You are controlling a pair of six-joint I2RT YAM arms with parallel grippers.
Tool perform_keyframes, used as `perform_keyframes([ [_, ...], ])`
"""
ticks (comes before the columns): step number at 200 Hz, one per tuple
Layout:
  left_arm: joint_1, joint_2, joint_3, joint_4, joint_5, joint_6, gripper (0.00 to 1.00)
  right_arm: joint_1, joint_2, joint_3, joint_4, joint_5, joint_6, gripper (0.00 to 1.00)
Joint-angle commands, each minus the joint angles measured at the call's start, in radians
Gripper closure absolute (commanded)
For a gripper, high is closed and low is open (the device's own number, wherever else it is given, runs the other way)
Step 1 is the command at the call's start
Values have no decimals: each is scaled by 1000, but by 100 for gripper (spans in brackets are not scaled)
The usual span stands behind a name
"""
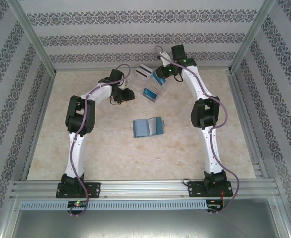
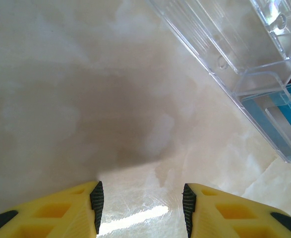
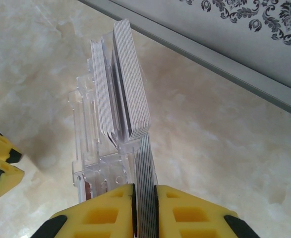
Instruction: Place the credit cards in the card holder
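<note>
The right gripper (image 3: 144, 206) pinches a thin stack of credit cards (image 3: 145, 163) edge-on at the clear tray (image 3: 93, 168), which stands at twelve o'clock from the card holder (image 1: 148, 127) lying open mid-table, while the left gripper (image 2: 140, 203) hangs spread over bare table (image 2: 86, 99) at the tray's eight o'clock.

Bright diffuse light; soft shadow, small glare on table (image 2: 61, 59); top view slightly soft.
</note>
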Motion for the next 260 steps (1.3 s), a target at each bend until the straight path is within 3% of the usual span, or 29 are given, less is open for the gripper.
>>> perform_keyframes([
  [1,-10,-3,14,-35,7,25,52,-21,-68,-3,19,-74,45,82],
  [95,-15,1,35,-31,34,24,52,-34,-13,25,1,-134,80,80],
  [197,-14,-15,55,-1,67,7,52,18,32,33,-50,-3,-55,81],
  [260,24,7,155,-10,70,-11,52,19,44,23,-124,-81,-79,82],
])
